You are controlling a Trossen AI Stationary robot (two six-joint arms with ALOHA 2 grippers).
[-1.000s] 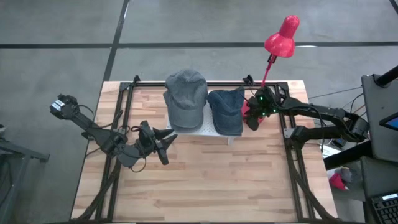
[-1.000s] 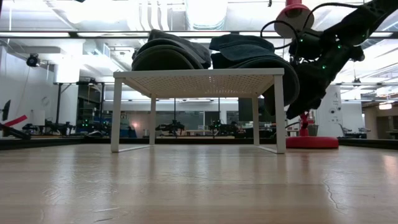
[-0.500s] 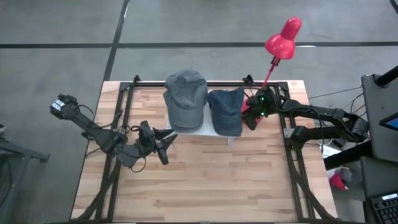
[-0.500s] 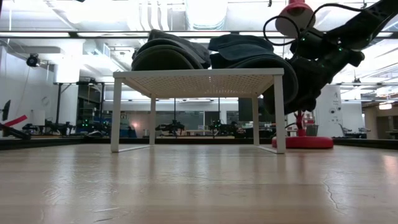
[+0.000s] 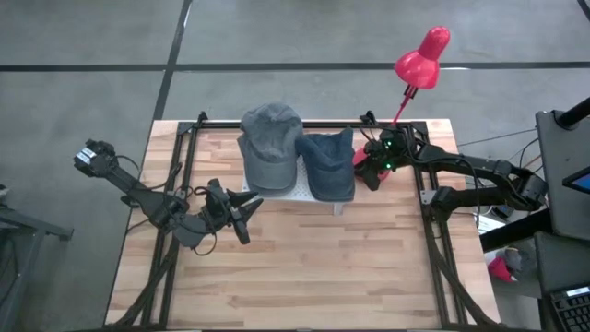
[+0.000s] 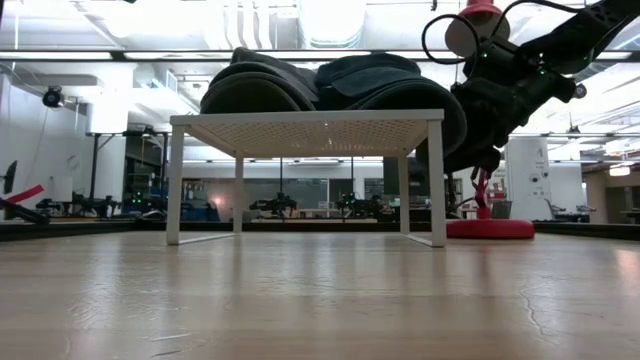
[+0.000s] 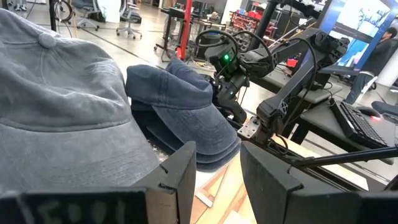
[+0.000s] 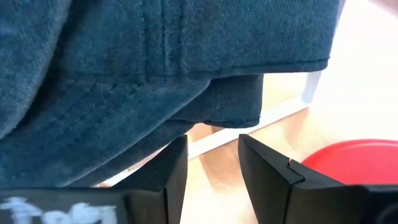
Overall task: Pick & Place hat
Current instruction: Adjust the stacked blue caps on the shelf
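High view: two caps sit on a white rack near the bench's far edge, the grey cap beside the blue cap. The right gripper presses against the blue cap's side; rack and caps have slid toward the left arm.

Low view: soft cloth, light; the stiffer brim suits gripping.

Right wrist view: fingers part-open, holding nothing.

Left wrist view: left gripper part-open, empty, waiting.

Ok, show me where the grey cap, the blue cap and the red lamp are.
grey cap (image 5: 269, 138), high view, on its crown.
blue cap (image 5: 329, 164), high view, on its crown.
red lamp (image 5: 422, 58), high view, on its shade.
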